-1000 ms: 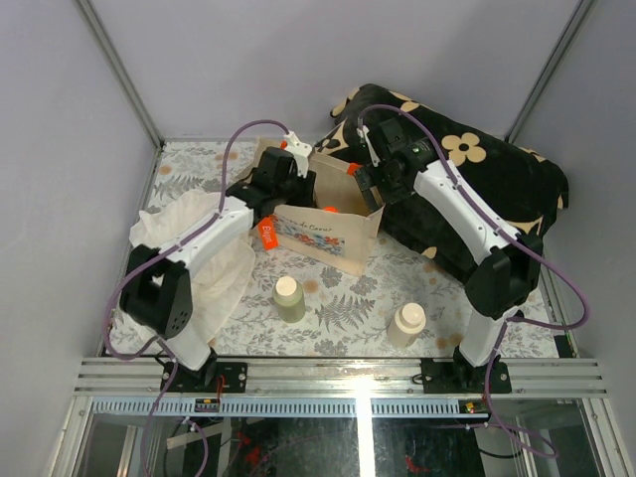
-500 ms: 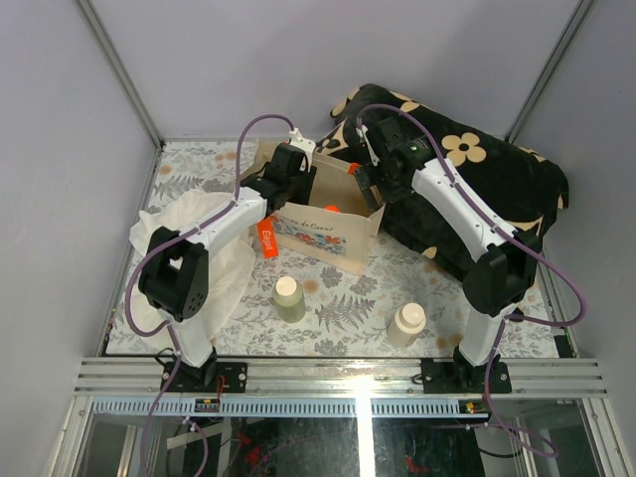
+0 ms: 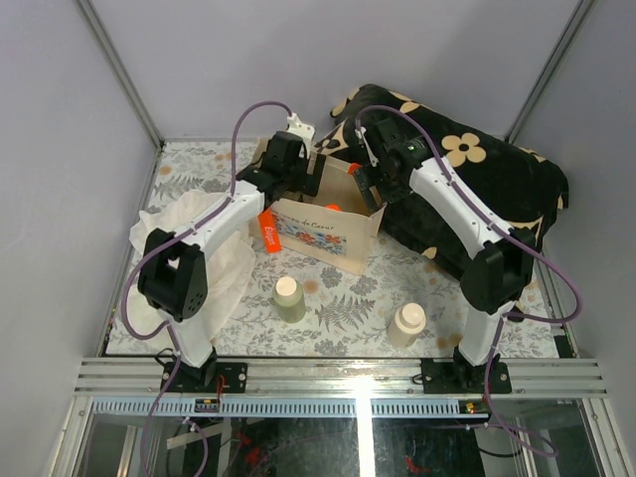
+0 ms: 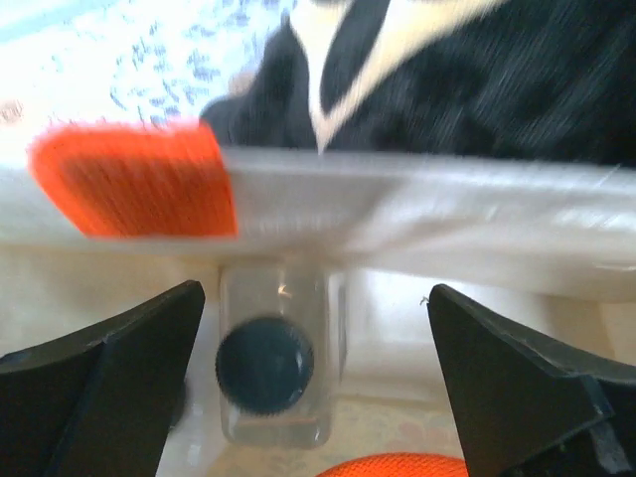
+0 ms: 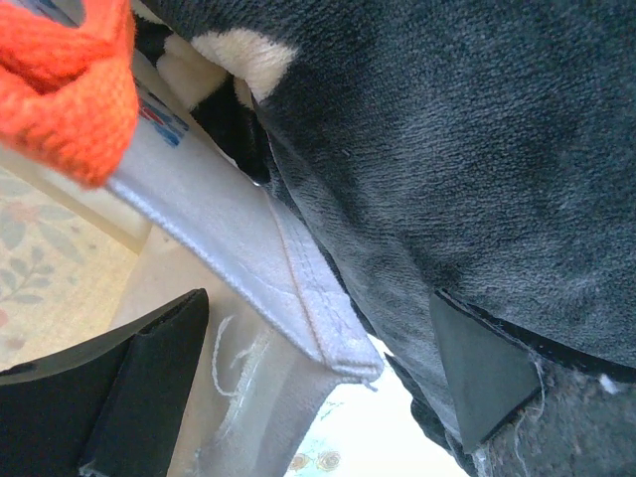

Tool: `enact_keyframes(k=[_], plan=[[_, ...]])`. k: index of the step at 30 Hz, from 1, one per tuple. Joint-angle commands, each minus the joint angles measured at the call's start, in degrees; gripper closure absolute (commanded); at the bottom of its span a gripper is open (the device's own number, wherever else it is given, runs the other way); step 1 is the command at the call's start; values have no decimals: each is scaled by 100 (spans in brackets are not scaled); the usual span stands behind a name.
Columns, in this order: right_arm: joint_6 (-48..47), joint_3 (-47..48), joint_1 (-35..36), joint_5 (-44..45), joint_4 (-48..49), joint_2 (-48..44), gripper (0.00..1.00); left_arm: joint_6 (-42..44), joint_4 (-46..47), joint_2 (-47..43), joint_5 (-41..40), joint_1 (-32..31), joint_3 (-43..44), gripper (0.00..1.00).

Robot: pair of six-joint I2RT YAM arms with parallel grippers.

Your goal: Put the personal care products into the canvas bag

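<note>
Floral worktop (image 3: pixel 348 308): beige canvas bag (image 3: pixel 328 234) w/ orange handles, back-centre. Sq clear glass bottle (image 4: pixel 273 368), blk cap, stands inside bag. Olive bottle (image 3: pixel 289 299), cream bottle (image 3: pixel 407 323) outside, nearer. Left claw (image 4: pixel 316 293), right claw (image 5: pixel 320 298) both spread wide.

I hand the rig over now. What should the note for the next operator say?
Left end effector: open, above the square glass bottle, which stands inside the canvas bag.
Right end effector: open, the bag's rim between its fingers.
Done: glass bottle in.
Left to do: olive bottle and cream bottle, both upright in front of the bag; the whitish bottle shows in the top view.
</note>
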Motion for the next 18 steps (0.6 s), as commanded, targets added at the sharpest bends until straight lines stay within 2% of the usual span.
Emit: enact_keyframes(k=[1, 10, 14, 18], plan=[[-140, 269, -70, 268, -315, 81, 1, -37, 167, -250, 36, 65, 669, 0], [-222, 262, -71, -133, -16, -93, 1, -152, 28, -1573, 464, 56, 670, 0], [-252, 100, -68, -216, 114, -235, 0, -146, -671, -2257, 625, -14, 543, 0], [-256, 77, -75, -224, 170, -305, 0, -148, -1538, -2833, 581, -478, 305, 0]])
